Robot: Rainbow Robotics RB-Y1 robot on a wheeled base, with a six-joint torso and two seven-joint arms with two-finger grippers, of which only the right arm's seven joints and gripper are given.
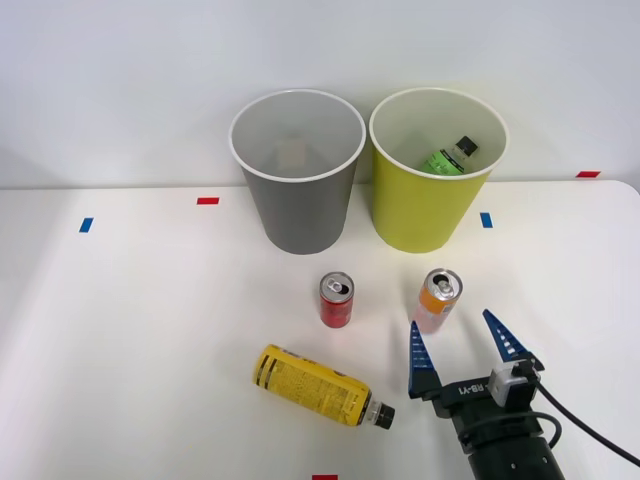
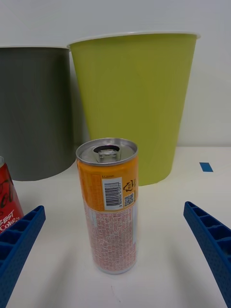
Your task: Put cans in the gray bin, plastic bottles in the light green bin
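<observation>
An orange-to-pink slim can (image 1: 438,299) (image 2: 110,204) stands upright on the white table, just ahead of my right gripper (image 1: 464,346) (image 2: 115,250), which is open with its blue fingers (image 2: 210,236) apart on either side, not touching it. A shorter red can (image 1: 336,299) (image 2: 8,199) stands upright to its left. A yellow-labelled bottle (image 1: 318,385) with a black cap lies on its side near the front. The gray bin (image 1: 297,172) (image 2: 33,110) and the light green bin (image 1: 436,168) (image 2: 134,96) stand side by side at the back. A clear bottle with a green label (image 1: 447,158) lies inside the light green bin.
Small red tape marks (image 1: 207,200) and blue tape marks (image 1: 486,219) dot the table. A wall runs behind the bins. The table's left half is open white surface.
</observation>
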